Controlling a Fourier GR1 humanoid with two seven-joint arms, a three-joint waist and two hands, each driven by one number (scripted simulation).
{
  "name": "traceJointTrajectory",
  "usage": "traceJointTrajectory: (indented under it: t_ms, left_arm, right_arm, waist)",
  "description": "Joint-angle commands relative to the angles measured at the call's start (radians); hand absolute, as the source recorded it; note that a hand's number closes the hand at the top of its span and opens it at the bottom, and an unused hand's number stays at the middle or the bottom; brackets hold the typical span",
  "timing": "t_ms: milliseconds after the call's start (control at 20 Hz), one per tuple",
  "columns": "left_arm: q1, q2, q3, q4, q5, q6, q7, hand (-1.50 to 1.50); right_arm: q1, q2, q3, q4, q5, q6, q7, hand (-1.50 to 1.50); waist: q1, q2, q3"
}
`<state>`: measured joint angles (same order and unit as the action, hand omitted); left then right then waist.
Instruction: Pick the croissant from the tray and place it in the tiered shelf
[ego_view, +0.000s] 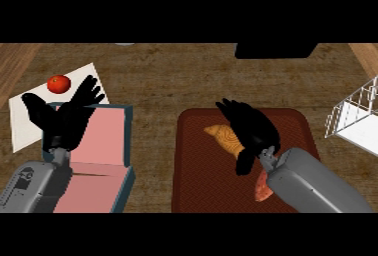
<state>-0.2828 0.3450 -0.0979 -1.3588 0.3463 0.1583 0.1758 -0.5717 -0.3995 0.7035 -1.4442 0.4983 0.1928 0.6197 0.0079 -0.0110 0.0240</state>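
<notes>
Croissant (225, 138) on tray (295, 120), long axis slanting left-up to right-down; directly under right hand (249, 127), fingers spread above, nothing held yet; shelf (358, 117) far right; left hand (66, 115) resting open.

You see a golden-tan croissant (224, 138) on a dark red, finely textured tray (295, 120), a pink, teal-edged box (103, 145), a red apple (59, 83) and a brown woodgrain tabletop (170, 75).

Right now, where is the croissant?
In the head view, the croissant lies on the dark red tray, right of centre, partly under the right hand.
</notes>
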Motion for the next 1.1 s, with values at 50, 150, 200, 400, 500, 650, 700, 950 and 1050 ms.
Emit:
traceJointTrajectory:
  t_ms: [50,150,200,400,500,650,700,950,1050]
  left_arm:
    - [0.146,-0.006,-0.027,0.087,0.005,-0.01,0.071,0.0]
    - [0.148,-0.002,-0.033,0.091,-0.002,-0.016,0.076,0.0]
    - [0.173,-0.016,-0.035,0.108,-0.007,-0.028,0.024,0.0]
    - [0.171,-0.005,-0.034,0.086,-0.006,-0.032,0.048,0.0]
    - [0.154,-0.028,-0.042,0.109,-0.026,-0.01,0.037,0.0]
    - [0.177,-0.024,-0.046,0.069,-0.015,-0.019,0.063,0.0]
    - [0.164,-0.018,-0.049,0.063,-0.026,-0.007,0.087,0.0]
    - [0.174,-0.012,-0.031,0.063,-0.018,-0.023,0.066,0.0]
    - [0.141,-0.035,-0.049,0.102,-0.036,-0.02,0.045,0.0]
  right_arm:
    - [0.009,0.021,0.018,0.023,0.061,-0.037,0.017,-1.5]
    - [0.013,0.026,0.035,0.054,0.093,-0.057,0.001,-1.5]
    - [0.0,0.037,0.03,0.07,0.085,-0.04,0.016,-1.5]
    - [0.025,0.03,0.011,0.107,0.105,-0.114,-0.065,-1.5]
    - [0.011,0.055,0.0,0.135,0.102,-0.134,-0.094,-1.5]
    - [0.01,0.094,0.015,0.19,0.124,-0.155,-0.113,-1.5]
    - [0.001,0.109,0.007,0.211,0.132,-0.174,-0.121,-1.5]
    - [-0.015,0.125,0.0,0.313,0.13,-0.168,-0.21,-1.5]
    - [-0.014,0.121,0.112,0.36,0.165,-0.06,-0.247,1.5]
  waist:
    - [0.009,0.014,-0.024]
    - [0.013,0.016,-0.024]
    - [0.016,0.018,-0.025]
    - [0.017,0.017,-0.023]
    - [0.013,0.02,-0.023]
    - [0.027,0.017,-0.023]
    - [0.025,0.017,-0.023]
    - [0.026,0.017,-0.023]
    - [0.038,0.027,-0.025]
